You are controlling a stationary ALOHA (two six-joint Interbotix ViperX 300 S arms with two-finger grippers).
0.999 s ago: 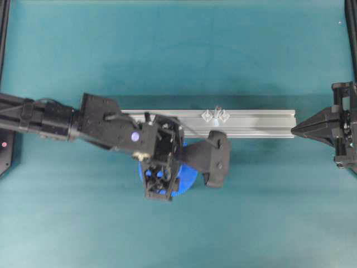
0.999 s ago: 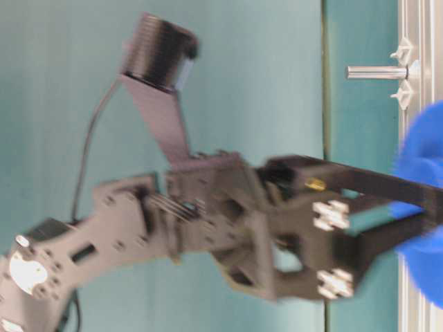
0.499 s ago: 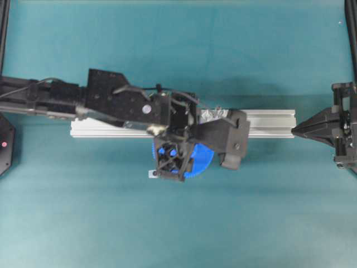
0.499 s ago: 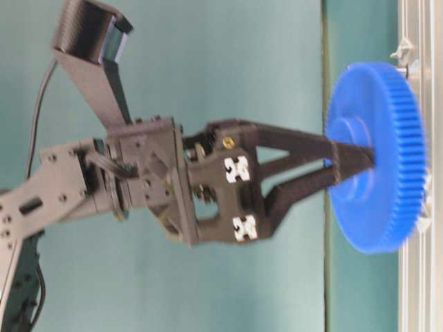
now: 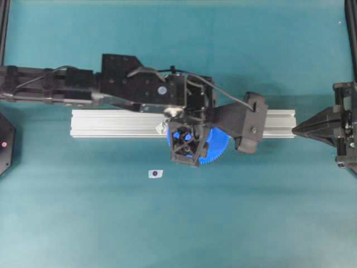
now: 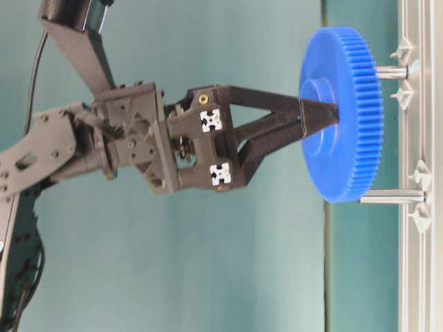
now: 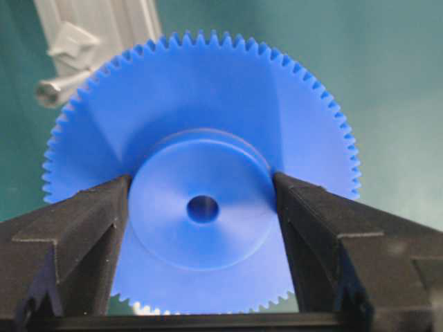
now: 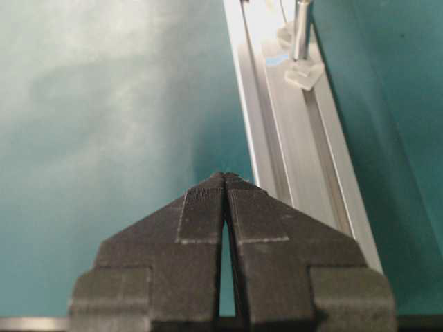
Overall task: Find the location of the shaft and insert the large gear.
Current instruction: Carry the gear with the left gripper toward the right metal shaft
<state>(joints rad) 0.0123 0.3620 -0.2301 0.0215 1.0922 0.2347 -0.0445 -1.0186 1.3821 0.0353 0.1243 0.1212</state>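
Note:
My left gripper (image 5: pixel 189 142) is shut on the raised hub of the large gear (image 6: pixel 339 138), a blue toothed disc held flat above the aluminium rail (image 5: pixel 111 123). In the left wrist view both fingers (image 7: pixel 90 221) press the hub's sides, and the centre hole shows between them. The shaft (image 6: pixel 391 72) stands on the rail between two translucent pieces. Its tip is behind the gear's rim, off the hole's centre. It also shows as the shaft (image 7: pixel 52 90) beside the rim. The arm hides it from overhead. My right gripper (image 5: pixel 294 132) is shut and empty off the rail's right end.
A second pin (image 6: pixel 391 198) stands on the same rail just past the gear's other edge, with its own translucent pieces. A small white tag (image 5: pixel 155 173) lies on the teal table in front of the rail. Black frame posts stand at both side edges.
My left arm has carried the gear from the table in front of the rail to the right and back, over the rail and towards the shaft. The right arm has stayed still.

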